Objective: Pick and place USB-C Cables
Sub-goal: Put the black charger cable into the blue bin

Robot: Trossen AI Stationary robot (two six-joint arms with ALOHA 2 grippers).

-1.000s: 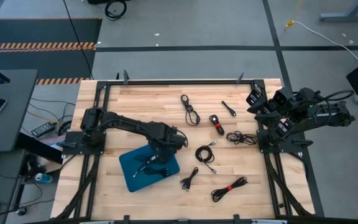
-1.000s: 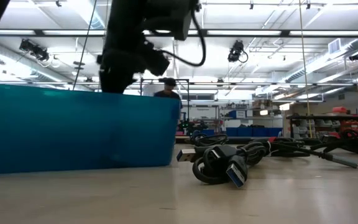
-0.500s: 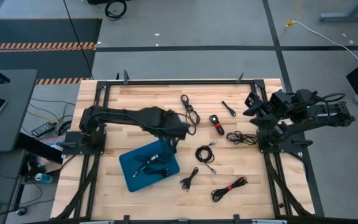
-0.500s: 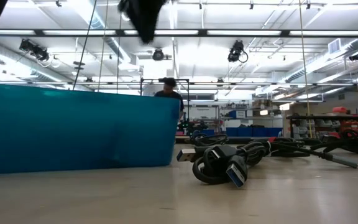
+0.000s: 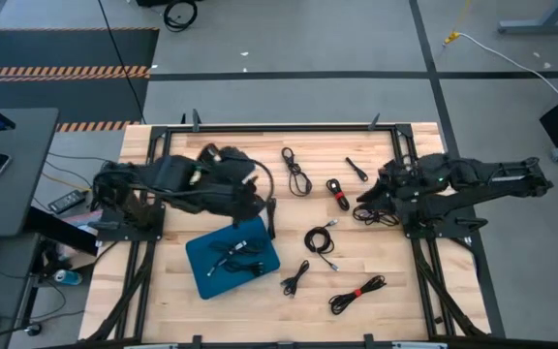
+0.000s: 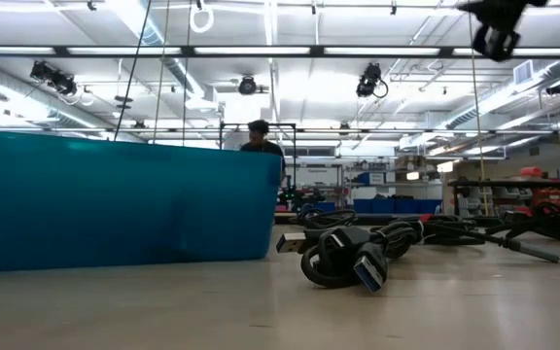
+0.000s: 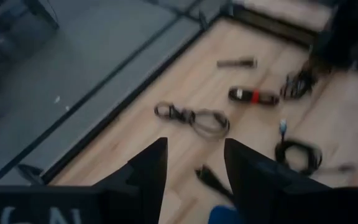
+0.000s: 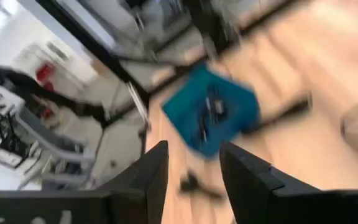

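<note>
1. The left gripper hangs above the table, beyond the far edge of the blue tray. In the left wrist view its two dark fingers stand apart with bare wood showing in the gap — it holds nothing.
2. Cables lie inside the blue tray, just on the near side of that gripper.
3. Ahead of the left gripper, toward the middle of the table, lies a long looped cable; the wrist view shows it as a flattened loop.
4. The right gripper reaches in from the right edge of the table and hangs above a tangled cable. Its fingers also stand apart — nothing shows between them.
5. Just beyond the right gripper, toward the table's middle, lie a red-tied bundle and a short stick-like cable.
6. Between the two grippers, nearer the front edge, sits a coiled cable, with a small bundle beside the tray.
7. Another red-tied cable lies near the front edge, well apart from both grippers.
8. From table height, a cable coil lies just beside the tray's blue wall.
9. A person stands in the room behind the table.
</note>
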